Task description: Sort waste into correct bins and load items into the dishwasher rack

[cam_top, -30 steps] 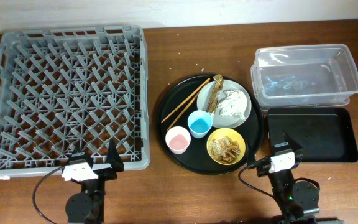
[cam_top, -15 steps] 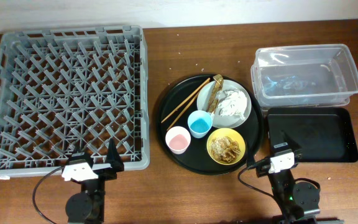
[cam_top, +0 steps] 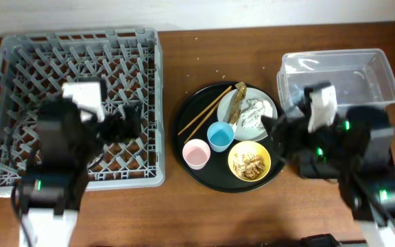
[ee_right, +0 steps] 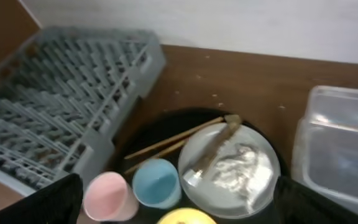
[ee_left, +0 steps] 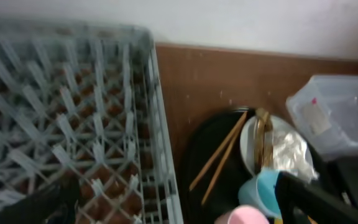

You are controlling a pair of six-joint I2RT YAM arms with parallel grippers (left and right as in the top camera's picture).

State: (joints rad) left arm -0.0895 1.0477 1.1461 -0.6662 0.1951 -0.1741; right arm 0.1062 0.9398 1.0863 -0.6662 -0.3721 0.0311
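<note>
The grey dishwasher rack [cam_top: 19, 68] fills the left side and holds nothing. A round black tray [cam_top: 233, 184] carries the pink cup [cam_top: 195, 153], the light-blue cup [cam_top: 219, 136], the yellow bowl [cam_top: 249, 161] with brown food scraps, the chopsticks [cam_top: 204, 111], and the pale plate [cam_top: 269, 122] with the crumpled silver foil and brown-gold wrapper [cam_top: 235, 103]. My left gripper [cam_top: 125, 120] hangs open and empty over the rack's right part. My right gripper [cam_top: 280, 134] hangs open and empty beside the plate's right edge. The clear tub [cam_top: 338, 75] stands at the back right. My right arm hides most of the black rectangular tray.
The left wrist view shows the rack [ee_left: 73, 93], chopsticks [ee_left: 219, 155], blue cup [ee_left: 260, 193] and tub [ee_left: 334, 112]. The right wrist view shows the pink cup [ee_right: 107, 196], blue cup [ee_right: 156, 183], foil [ee_right: 238, 168] and rack [ee_right: 73, 74].
Both arms have risen from their rest at the table's front edge. The left now hangs over the rack, the right over the black rectangular tray. No object has moved.
</note>
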